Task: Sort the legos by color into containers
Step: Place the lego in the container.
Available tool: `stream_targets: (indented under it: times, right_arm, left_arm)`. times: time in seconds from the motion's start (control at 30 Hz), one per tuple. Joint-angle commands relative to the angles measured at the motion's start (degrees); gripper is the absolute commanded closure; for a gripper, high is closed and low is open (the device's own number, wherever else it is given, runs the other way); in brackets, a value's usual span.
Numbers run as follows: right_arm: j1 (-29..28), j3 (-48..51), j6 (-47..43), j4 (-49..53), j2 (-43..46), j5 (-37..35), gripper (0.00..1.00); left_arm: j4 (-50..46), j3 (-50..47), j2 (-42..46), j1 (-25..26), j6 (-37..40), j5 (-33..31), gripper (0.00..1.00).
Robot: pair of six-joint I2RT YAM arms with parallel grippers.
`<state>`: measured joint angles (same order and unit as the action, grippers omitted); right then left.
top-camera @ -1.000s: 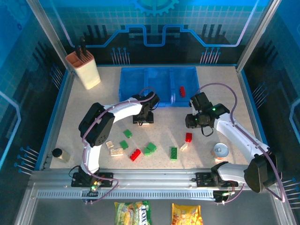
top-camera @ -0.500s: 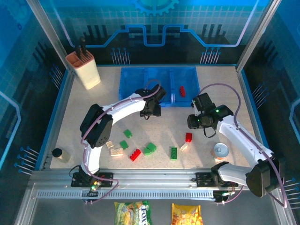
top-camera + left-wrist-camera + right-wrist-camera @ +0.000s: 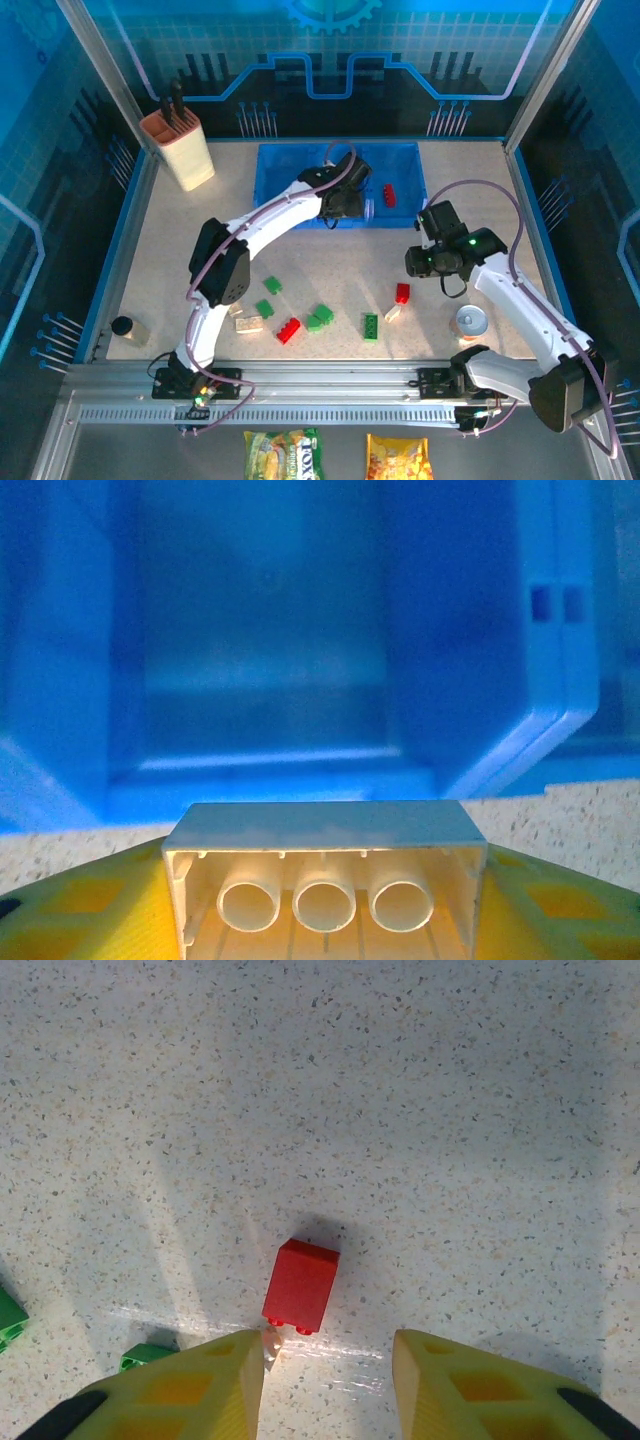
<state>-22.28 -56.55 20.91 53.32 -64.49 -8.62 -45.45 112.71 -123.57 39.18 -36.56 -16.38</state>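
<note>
My left gripper [image 3: 346, 203] is shut on a cream brick [image 3: 320, 875], held hollow side toward the camera, at the front wall of the blue bins [image 3: 290, 170]. In the left wrist view the middle bin [image 3: 265, 630] lies open just ahead. One red brick [image 3: 389, 193] lies in the right bin. My right gripper [image 3: 425, 261] hangs open above a red brick [image 3: 301, 1286] on the table, also seen as the red brick [image 3: 401, 292] from the top. A cream brick [image 3: 392, 312] lies beside it. Green bricks [image 3: 320, 317], a red brick [image 3: 289, 330] and cream bricks [image 3: 249, 323] are scattered near the front.
A beige knife block [image 3: 180, 148] stands at the back left. A small tin can [image 3: 470, 321] sits right of the bricks, close under my right arm. A small black-capped jar [image 3: 125, 327] is at the front left. A green brick [image 3: 8, 1317] shows at the left edge.
My left gripper has carried the cream brick from the table middle back and right to the bins' front wall. My right gripper has drifted slightly right and nearer.
</note>
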Motion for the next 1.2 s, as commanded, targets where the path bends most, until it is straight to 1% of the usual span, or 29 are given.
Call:
stream_targets:
  times: [0.0, 0.3, 0.43, 0.7, 0.8, 0.97, 1.17]
  right_arm:
    - [0.91, 0.67, -0.43, 1.84, 1.1, -0.75, 0.6]
    - [0.95, 1.42, -0.74, 1.39, 0.78, -0.61, 0.59]
    - [0.96, 1.45, -0.87, 1.2, 0.68, -0.51, 0.59]
    - [0.83, 1.79, -0.95, 1.03, 0.85, -0.12, 0.59]
    - [0.84, 1.84, -0.96, 1.13, 0.86, -0.17, 0.59]
    - [0.75, 1.91, -0.96, 1.11, 0.77, -0.23, 0.59]
    - [0.52, 2.19, -0.87, 1.17, 0.69, -0.66, 0.59]
  left_arm:
    - [-4.0, 5.31, -2.22, -0.17, 2.39, -3.75, 0.42]
    - [-9.02, 12.06, -1.22, -3.48, 5.61, -5.97, 0.42]
    - [-10.48, 10.4, 1.09, -6.44, 7.5, -6.74, 0.43]
    - [-9.44, 3.34, 5.85, -13.71, 10.76, -4.2, 0.43]
    - [-8.61, 1.34, 6.43, -15.91, 12.07, -2.5, 0.44]
    - [-7.18, -0.18, 5.27, -17.97, 14.07, -0.23, 0.44]
    - [-6.37, 0.98, 0.91, -19.37, 15.68, 1.09, 0.44]
